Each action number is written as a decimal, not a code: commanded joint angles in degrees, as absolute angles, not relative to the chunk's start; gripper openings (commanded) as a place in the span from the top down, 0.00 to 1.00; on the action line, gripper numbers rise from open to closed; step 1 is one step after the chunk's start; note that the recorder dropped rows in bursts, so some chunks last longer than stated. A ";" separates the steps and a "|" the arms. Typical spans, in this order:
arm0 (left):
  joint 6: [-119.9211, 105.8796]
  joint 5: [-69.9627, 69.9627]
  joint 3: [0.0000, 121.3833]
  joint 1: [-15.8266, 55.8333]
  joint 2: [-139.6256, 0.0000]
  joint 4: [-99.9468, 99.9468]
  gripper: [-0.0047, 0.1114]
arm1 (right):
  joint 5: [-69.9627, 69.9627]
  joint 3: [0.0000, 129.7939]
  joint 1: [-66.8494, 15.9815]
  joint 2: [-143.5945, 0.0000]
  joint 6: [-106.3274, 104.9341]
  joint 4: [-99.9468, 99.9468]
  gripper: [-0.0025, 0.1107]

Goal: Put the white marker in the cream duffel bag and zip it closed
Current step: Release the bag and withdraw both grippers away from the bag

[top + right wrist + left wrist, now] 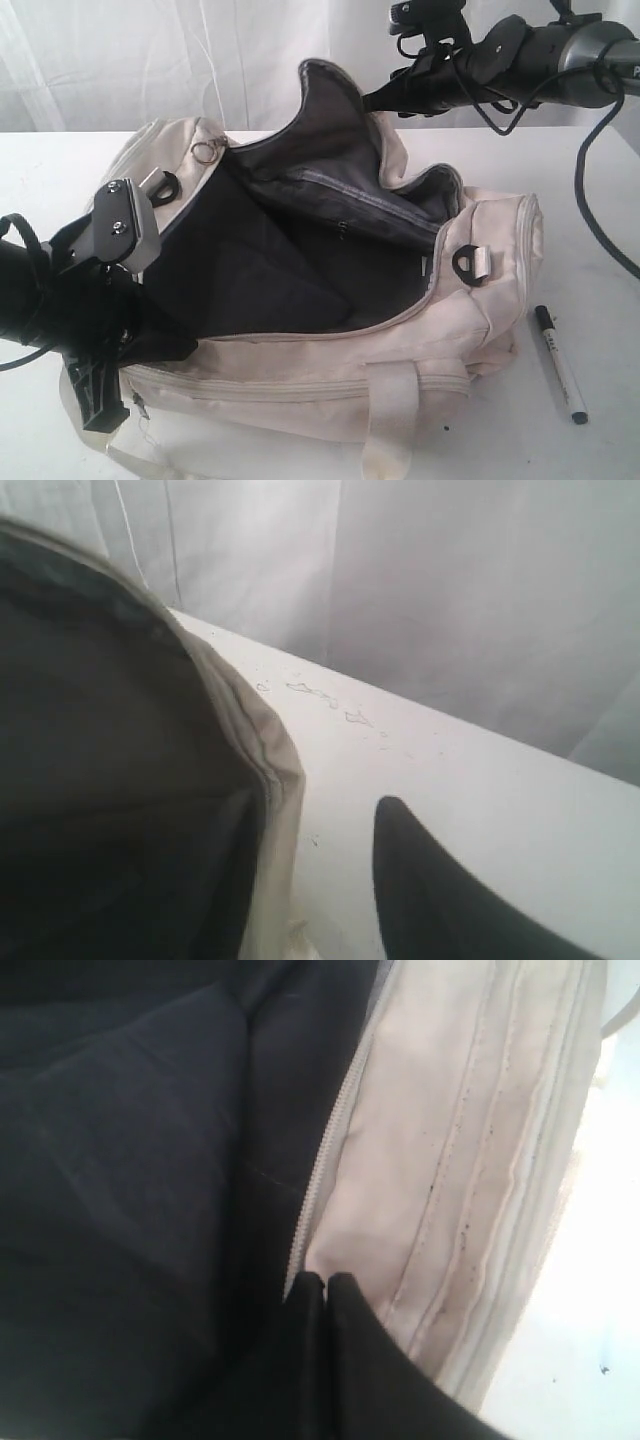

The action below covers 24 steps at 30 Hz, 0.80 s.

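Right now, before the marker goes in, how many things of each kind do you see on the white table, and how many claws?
Bags: 1, the cream duffel bag, unzipped.
Markers: 1, the white marker, on the table beside the bag.
Claws: 2, the left claw shut at the bag's zipper edge, and the right claw.
Total: 4

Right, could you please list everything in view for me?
bag: one, cream with dark lining, unzipped on the table
marker: one, white with black cap, on the table right of the bag
ring pull: one, metal, bag's far left end
buckles: two, black, one near each end of the bag
table: one, white, under everything
curtain: one, white, behind the table
left gripper: one, black, shut, at the bag's near zip edge
right gripper: one, black, by the bag's raised flap; opening unclear
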<state>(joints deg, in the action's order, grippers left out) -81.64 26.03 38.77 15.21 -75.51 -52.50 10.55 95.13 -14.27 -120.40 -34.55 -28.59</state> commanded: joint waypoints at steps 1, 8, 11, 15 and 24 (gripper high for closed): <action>-81.17 27.82 38.46 14.97 -75.57 -53.93 0.96 | 10.52 95.36 -13.61 -120.62 -34.19 -28.88 0.60; -81.17 27.40 38.46 14.97 -75.35 -54.41 0.96 | 10.43 95.36 -13.61 -121.23 -34.19 -29.15 0.52; -81.17 27.02 38.46 14.97 -75.35 -56.80 0.96 | 11.69 95.36 -13.61 -120.69 -34.19 -29.15 0.52; -81.17 28.14 38.87 14.97 -75.35 -57.83 0.94 | 15.28 95.36 -13.61 -120.07 -34.19 -28.48 0.52; -80.80 31.39 44.47 14.97 -75.35 -58.21 0.59 | 21.30 95.36 -13.61 -117.18 -34.19 -28.48 0.52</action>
<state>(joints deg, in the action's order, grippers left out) -81.51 29.32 43.01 15.21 -75.51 -56.60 19.82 95.13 -14.27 -118.80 -34.55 -28.67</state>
